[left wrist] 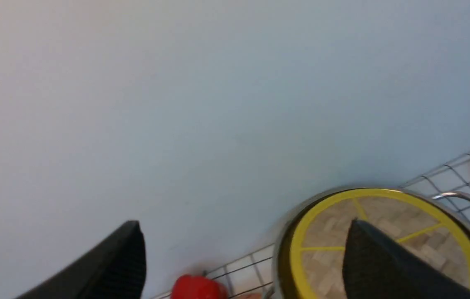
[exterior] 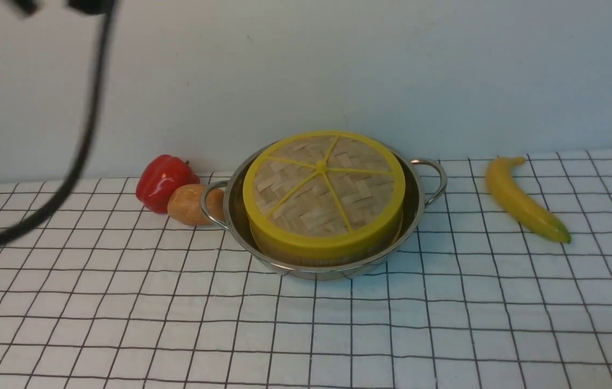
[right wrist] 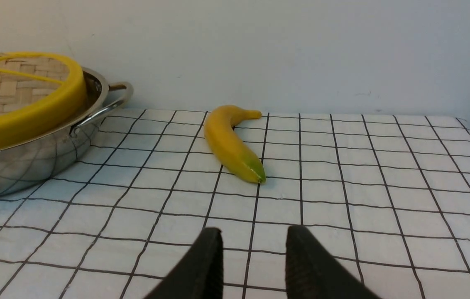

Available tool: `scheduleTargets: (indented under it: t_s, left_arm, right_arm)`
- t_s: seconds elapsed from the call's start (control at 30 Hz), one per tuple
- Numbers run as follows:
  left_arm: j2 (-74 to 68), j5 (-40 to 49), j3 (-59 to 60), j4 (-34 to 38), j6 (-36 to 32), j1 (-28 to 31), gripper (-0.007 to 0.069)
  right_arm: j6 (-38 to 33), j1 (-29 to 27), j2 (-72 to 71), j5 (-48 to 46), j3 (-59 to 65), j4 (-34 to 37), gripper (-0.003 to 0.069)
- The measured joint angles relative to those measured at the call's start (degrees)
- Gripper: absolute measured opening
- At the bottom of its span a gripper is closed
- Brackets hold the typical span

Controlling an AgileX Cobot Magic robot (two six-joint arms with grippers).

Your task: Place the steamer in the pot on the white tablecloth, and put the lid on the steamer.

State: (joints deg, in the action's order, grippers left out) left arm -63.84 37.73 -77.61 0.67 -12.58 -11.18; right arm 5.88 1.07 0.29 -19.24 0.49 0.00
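The steel pot (exterior: 417, 212) stands on the white tablecloth (exterior: 306, 335) at mid-table. The steamer sits inside it; only a strip of its bamboo wall (exterior: 273, 249) shows, and its contents are hidden. The woven lid (exterior: 323, 186) lies flat on top of the steamer. The left wrist view shows the lid (left wrist: 405, 224) in the pot (left wrist: 463, 199) from above. My left gripper (left wrist: 245, 236) is open wide and empty, raised high on the pot's left. My right gripper (right wrist: 255, 241) is open a little and empty, low over the cloth (right wrist: 343, 199), to the right of the pot (right wrist: 31, 162).
A red pepper (exterior: 164, 181) and a brown potato-like lump (exterior: 190, 204) lie against the pot's left handle. A banana (exterior: 522, 200) lies to the right, ahead of my right gripper in the right wrist view (right wrist: 231, 145). A black cable (exterior: 76, 156) hangs at the left. A wall runs behind the table.
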Motion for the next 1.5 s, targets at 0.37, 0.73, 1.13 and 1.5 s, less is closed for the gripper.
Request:
scheduleTargets:
  t_s: [0.37,0.73,1.13,1.5]
  left_arm:
    - [40.2,-14.0,48.4,1.4,0.1,18.6,0.0586]
    - [59.6,-16.1,68.9,1.8,3.0,19.0,0.0586]
    - [62.3,-17.5,78.1,1.7,3.1,19.0,0.0586]
    - [63.8,-18.3,78.1,1.8,4.8,19.0,0.0586]
  right_arm:
    - [0.0,0.0,0.0,0.0,0.0,0.0,0.0240]
    - [0.0,0.0,0.0,0.0,0.0,0.0,0.0240]
    - [0.0,0.0,0.0,0.0,0.0,0.0,0.0240]
    - [0.0,0.0,0.0,0.0,0.0,0.0,0.0240]
